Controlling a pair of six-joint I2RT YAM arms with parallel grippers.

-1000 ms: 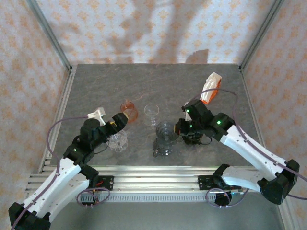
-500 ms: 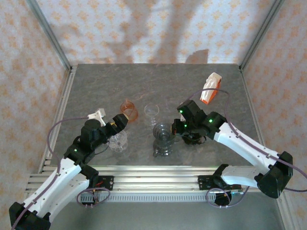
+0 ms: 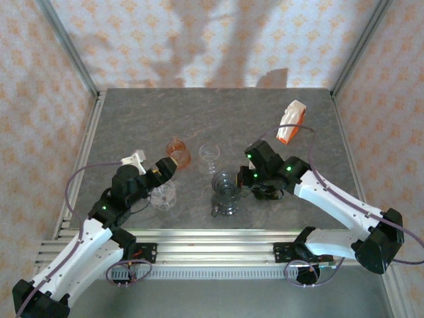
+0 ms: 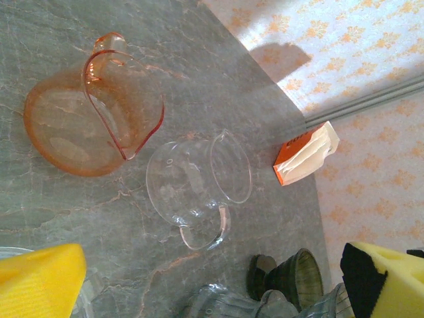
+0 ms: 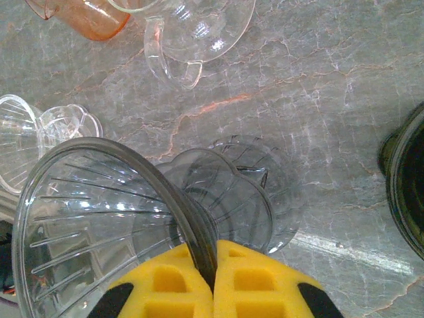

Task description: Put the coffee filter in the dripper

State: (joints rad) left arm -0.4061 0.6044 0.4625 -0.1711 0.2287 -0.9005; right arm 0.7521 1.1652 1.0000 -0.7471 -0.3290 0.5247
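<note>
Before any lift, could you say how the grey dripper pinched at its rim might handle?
The grey dripper looks rigid and glossy, so probably slippery. Pinched by the right gripper at one rim point, it may swing or tilt.

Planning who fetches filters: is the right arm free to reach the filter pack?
Probably not yet: the right gripper is shut on the rim of the grey dripper. The filter pack lies nearby, nothing standing between, so after letting go the way looks free.
</note>
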